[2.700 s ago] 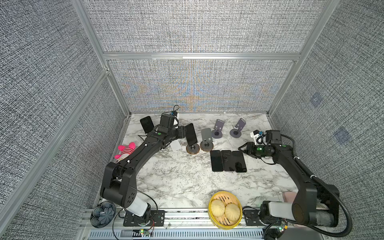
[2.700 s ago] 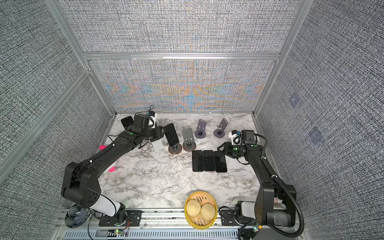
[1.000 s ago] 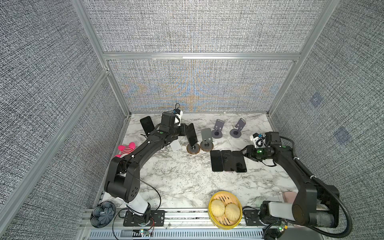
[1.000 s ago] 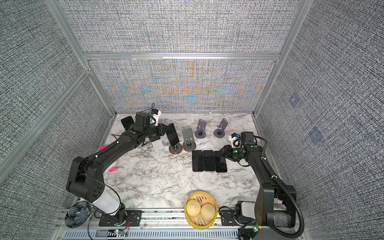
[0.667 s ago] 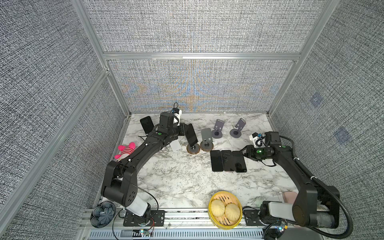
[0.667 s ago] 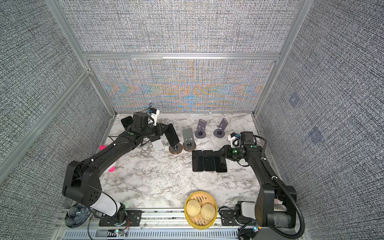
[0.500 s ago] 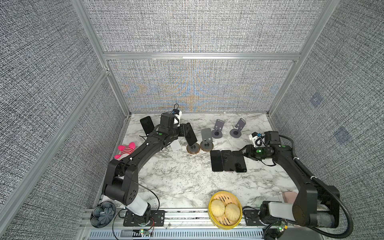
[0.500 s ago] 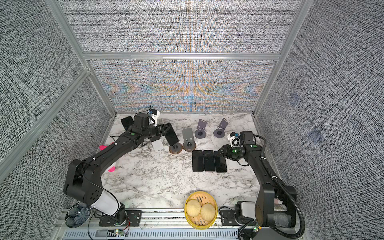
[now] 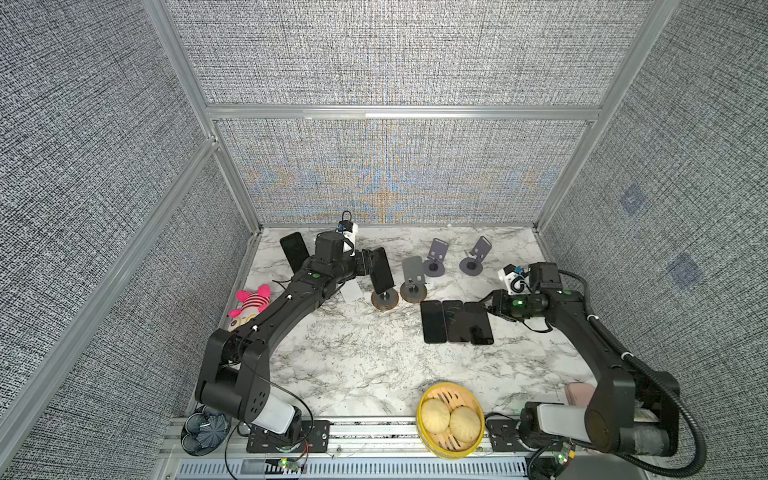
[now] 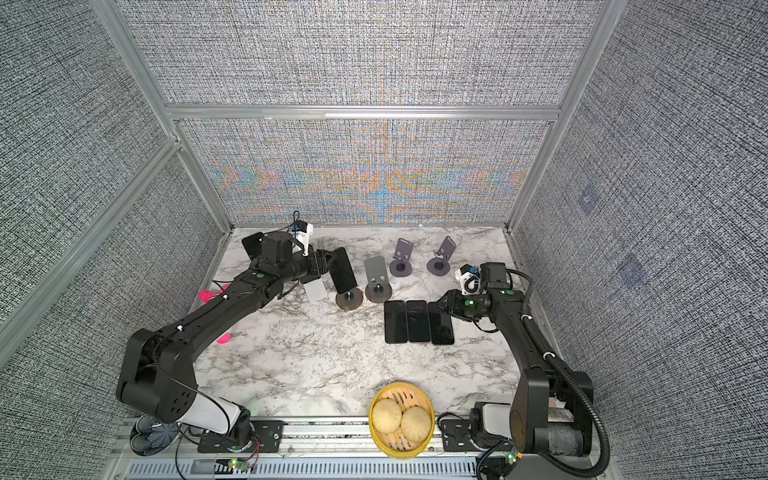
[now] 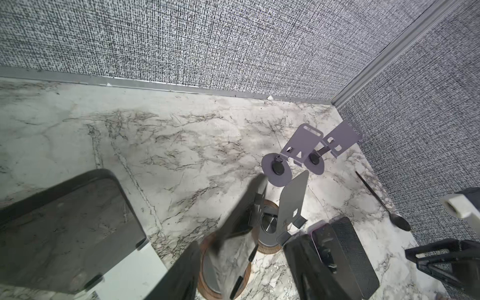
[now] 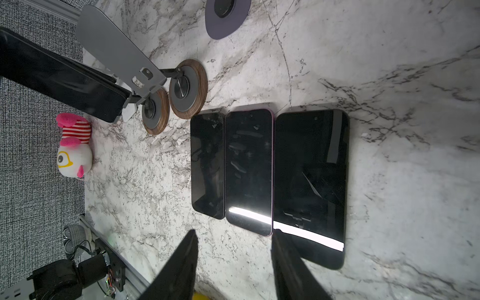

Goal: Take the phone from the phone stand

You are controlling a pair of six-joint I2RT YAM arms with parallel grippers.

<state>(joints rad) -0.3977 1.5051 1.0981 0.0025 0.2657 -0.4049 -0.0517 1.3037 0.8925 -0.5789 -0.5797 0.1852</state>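
Left end effector (image 9: 368,263): released, jaws parted at upper edge of phone (image 9: 381,270). Phone leans on wood-based phone stand (image 9: 384,300), just ahead of its fingertips. Right end effector (image 9: 489,306): released, empty, beside three flat phones (image 9: 455,321).

I see a white marble table (image 9: 353,365). Three dark phones (image 9: 455,321) lie flat on it, side by side and touching, right of the middle. Just behind them are two grey stands on wooden discs (image 9: 413,294), and further back two purple stands (image 9: 433,268). At the left edge lies a plush toy (image 9: 251,301), with a white card (image 9: 350,292) near it. A black spoon (image 11: 400,223) lies close to a side wall.
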